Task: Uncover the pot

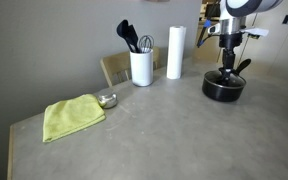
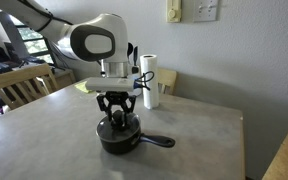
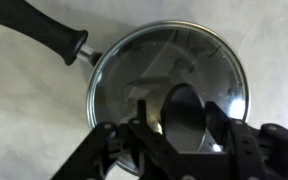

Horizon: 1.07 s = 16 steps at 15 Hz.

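Observation:
The small black pot (image 1: 224, 88) stands on the grey table at the far right, and near the middle in an exterior view (image 2: 119, 137), its long black handle (image 2: 160, 141) sticking out sideways. A glass lid (image 3: 169, 60) with a metal rim lies on it in the wrist view, where the handle (image 3: 44, 35) shows at the top left. My gripper (image 3: 184, 122) hangs straight down over the pot in both exterior views (image 1: 227, 72) (image 2: 117, 112). Its fingers are closing around the lid's black knob (image 3: 184, 108). The lid rests on the pot.
A white utensil holder (image 1: 141, 67) with black utensils, a paper towel roll (image 1: 175, 52) (image 2: 150, 72), a tiny metal bowl (image 1: 107, 100) and a yellow cloth (image 1: 72, 116) stand on the table. Wooden chairs (image 1: 114, 68) (image 2: 24, 85) stand at the table's edges.

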Each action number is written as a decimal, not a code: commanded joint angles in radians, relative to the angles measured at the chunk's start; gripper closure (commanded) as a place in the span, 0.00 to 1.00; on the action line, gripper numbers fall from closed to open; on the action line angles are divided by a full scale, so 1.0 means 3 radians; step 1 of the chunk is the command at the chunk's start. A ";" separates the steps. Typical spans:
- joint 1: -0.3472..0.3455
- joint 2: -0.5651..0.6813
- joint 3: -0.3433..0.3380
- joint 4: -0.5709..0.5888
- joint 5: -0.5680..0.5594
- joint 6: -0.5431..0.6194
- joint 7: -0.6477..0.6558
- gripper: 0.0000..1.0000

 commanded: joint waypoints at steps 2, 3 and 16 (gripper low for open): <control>-0.0030 -0.0008 0.0041 0.0019 -0.0109 -0.0044 0.0101 0.76; -0.0019 -0.0025 0.0035 0.0011 -0.0129 -0.0047 0.0144 0.84; 0.0151 -0.0428 0.0109 -0.0045 -0.0161 -0.0576 0.1235 0.85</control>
